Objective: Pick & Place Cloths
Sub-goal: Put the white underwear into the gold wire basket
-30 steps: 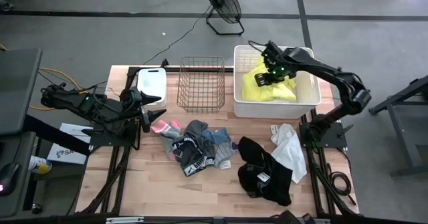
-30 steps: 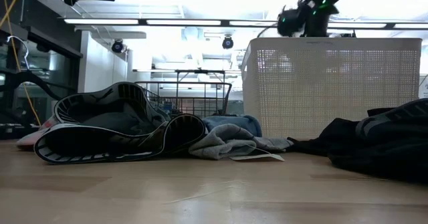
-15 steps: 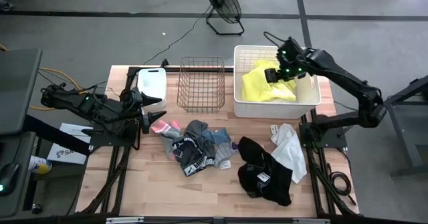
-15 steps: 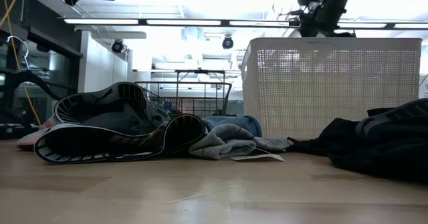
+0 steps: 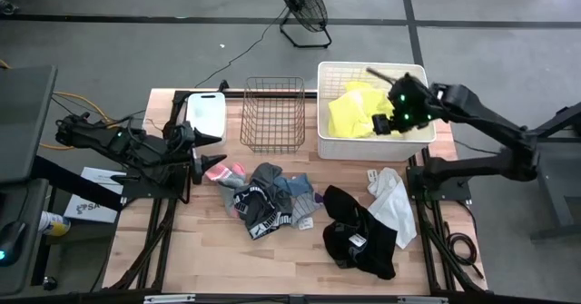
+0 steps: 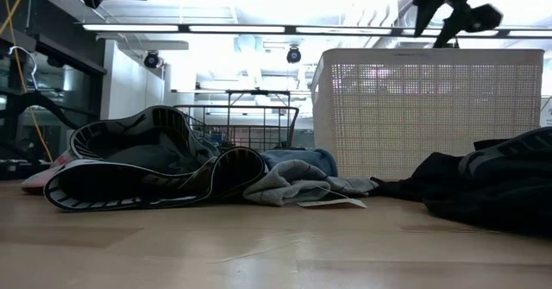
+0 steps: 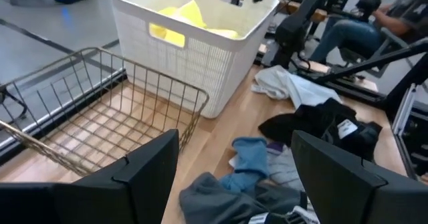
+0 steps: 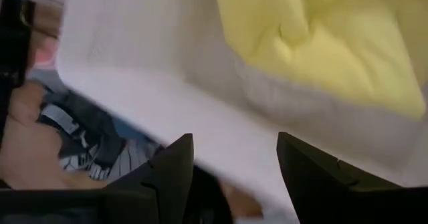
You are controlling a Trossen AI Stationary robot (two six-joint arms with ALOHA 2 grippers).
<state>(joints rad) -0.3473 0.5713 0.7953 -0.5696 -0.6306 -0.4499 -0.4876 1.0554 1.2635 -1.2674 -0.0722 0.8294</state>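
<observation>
The right gripper (image 5: 379,125) hangs over the near right part of the large white tub (image 5: 334,146), fingers spread and holding nothing, above the neon-yellow cloth (image 5: 352,113) lying inside. The left gripper (image 5: 214,158), fingers spread wide and empty, waits at the table's left edge, near the pink-red pieces (image 5: 227,171) and the mixed pile of cloths (image 5: 270,198); the black cloth (image 5: 356,233) and the white cloth (image 5: 392,201) lie near right.

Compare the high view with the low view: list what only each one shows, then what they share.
Only the high view: the neon-yellow cloth lying inside the white tub, the white cloth on the table, the left tool open near the small tub, and a floor fan.
Only the low view: ceiling lights in the room behind.
Both: the tub, the wire basket, the black cloth, the striped pile, and the empty right tool above the tub.
</observation>
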